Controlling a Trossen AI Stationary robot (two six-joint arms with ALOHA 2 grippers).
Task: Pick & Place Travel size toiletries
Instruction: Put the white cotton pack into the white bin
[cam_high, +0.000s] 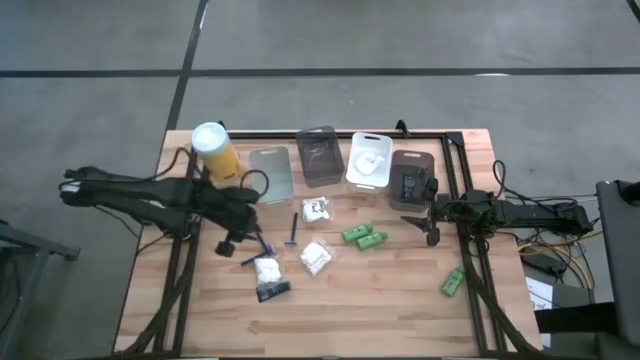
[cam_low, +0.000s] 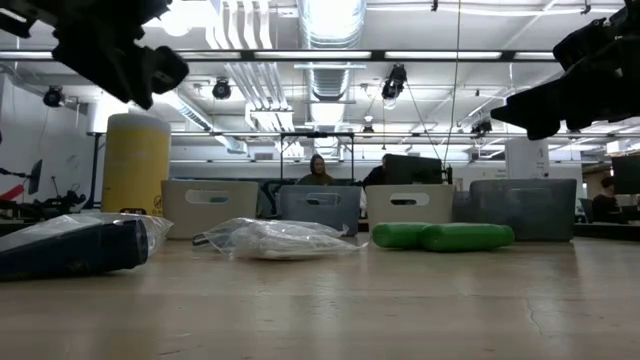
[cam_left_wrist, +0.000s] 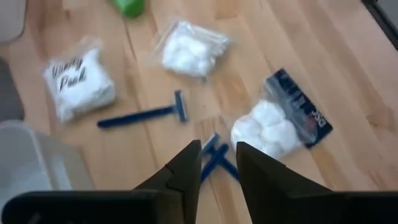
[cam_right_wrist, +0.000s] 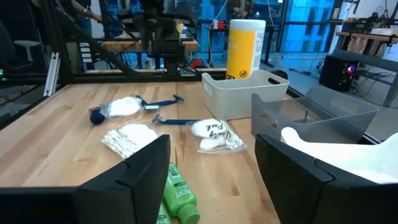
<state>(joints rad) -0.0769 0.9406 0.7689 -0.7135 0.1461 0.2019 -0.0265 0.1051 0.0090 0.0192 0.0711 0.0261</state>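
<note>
While left gripper (cam_left_wrist: 213, 163) is held above dark blue razor (cam_left_wrist: 216, 163) near table's left-centre, fingers narrowly parted, nothing gripped. Second razor (cam_high: 292, 231) noted just right of it; white packets (cam_high: 316, 258), green tubes (cam_high: 364, 237) mid-table; lone tube (cam_high: 452, 282) right-near. Bins (cam_high: 320, 155) along far edge. Razor handle probably best straddled crosswise; descent to be kept vertical, cotton packet (cam_left_wrist: 268, 127) avoided. Right gripper (cam_right_wrist: 211, 168) waits by dark bin (cam_high: 409, 178), fingers wide, empty.

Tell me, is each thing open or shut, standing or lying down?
left gripper: open, above a blue razor
right gripper: open, empty
yellow canister: upright, lid on
white bin: holds a white packet
green tubes: lying flat
</note>
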